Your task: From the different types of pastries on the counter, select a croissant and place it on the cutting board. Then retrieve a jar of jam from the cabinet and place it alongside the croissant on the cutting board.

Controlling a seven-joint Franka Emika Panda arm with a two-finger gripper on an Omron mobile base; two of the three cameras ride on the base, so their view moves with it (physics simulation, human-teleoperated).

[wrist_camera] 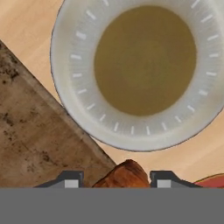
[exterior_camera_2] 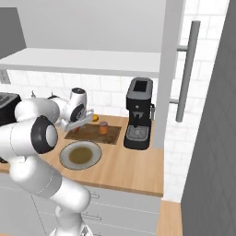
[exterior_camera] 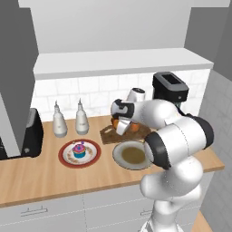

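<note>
With fingers wide apart, hand grips croissant.

The counter carries a cutting board, a grey plate, a red plate, two white bottles, a toaster and a coffee machine.

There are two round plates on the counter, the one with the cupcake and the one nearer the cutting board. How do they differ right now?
The red-rimmed plate carries a cupcake; the grey plate carries nothing, only its brownish centre shows. The red-rimmed plate sits toward the two white bottles, apart from the cutting board; the grey plate lies just in front of the board, beside the arm. Both are round and flat on the wooden counter.
</note>
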